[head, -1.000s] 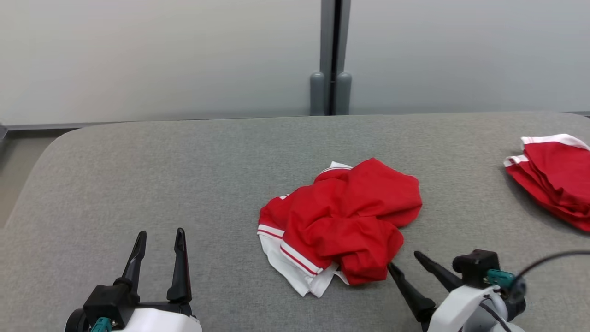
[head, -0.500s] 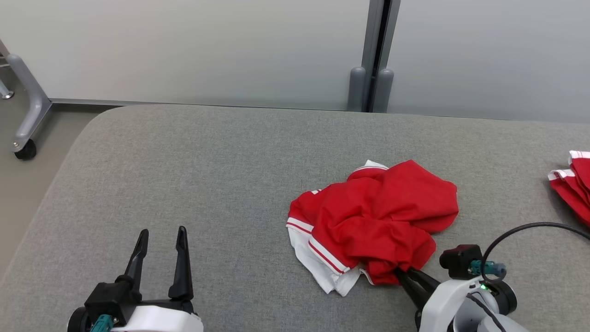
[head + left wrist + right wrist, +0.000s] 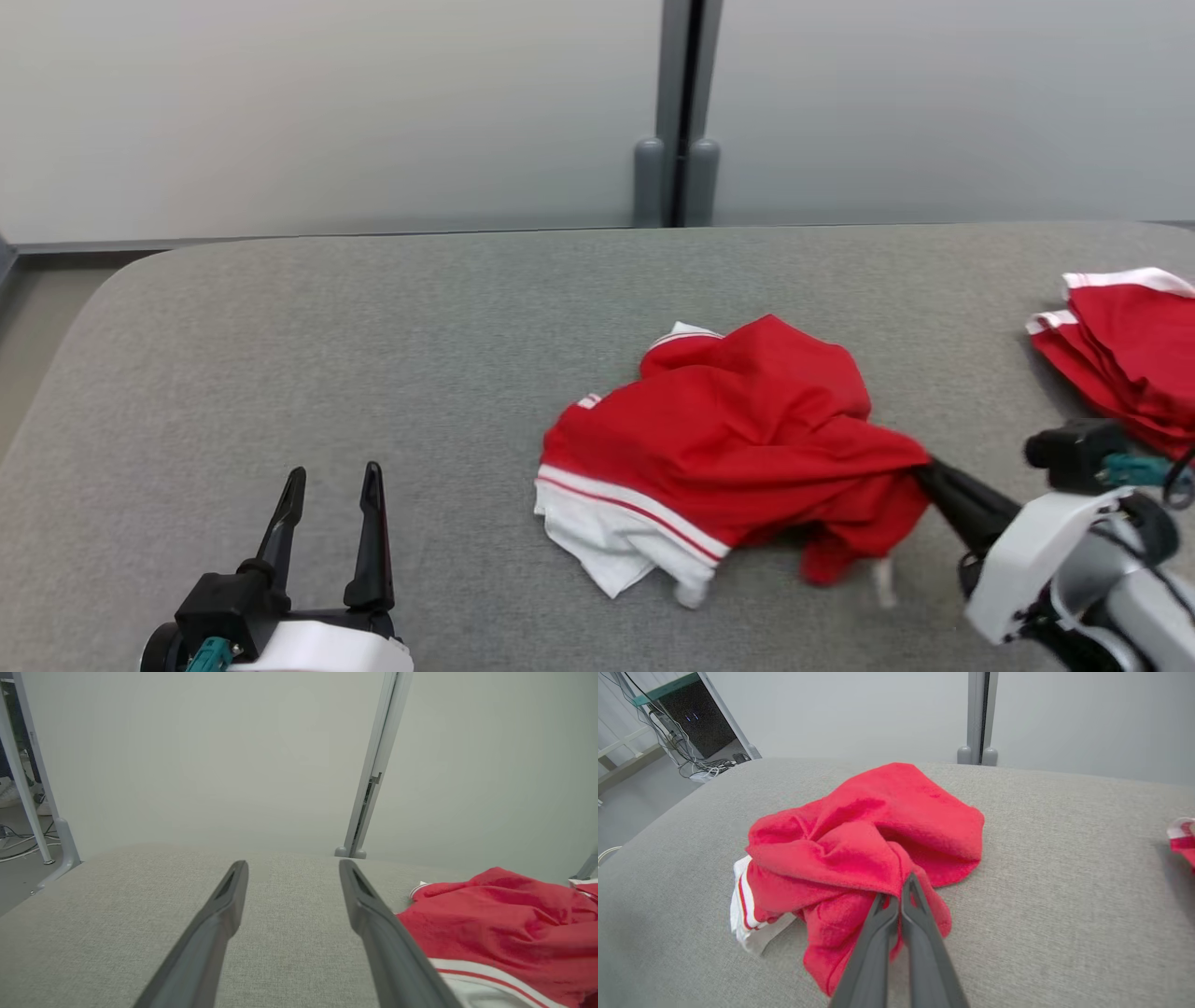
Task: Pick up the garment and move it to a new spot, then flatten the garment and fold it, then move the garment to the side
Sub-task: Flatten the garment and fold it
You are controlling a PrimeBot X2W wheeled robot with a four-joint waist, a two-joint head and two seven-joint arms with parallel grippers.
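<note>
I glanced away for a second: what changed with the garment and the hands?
The right hand closed on the red garment at its near edge and pulled that part rightward, stretching the cloth. The left hand stayed open and idle; the folded red pile stayed put.

Left gripper (image 3: 334, 469) spread wide, right gripper (image 3: 926, 466) clamped tight.

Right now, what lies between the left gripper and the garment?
Nothing but bare grey pad lies between the open left gripper and the garment. The head view shows this stretch.
</note>
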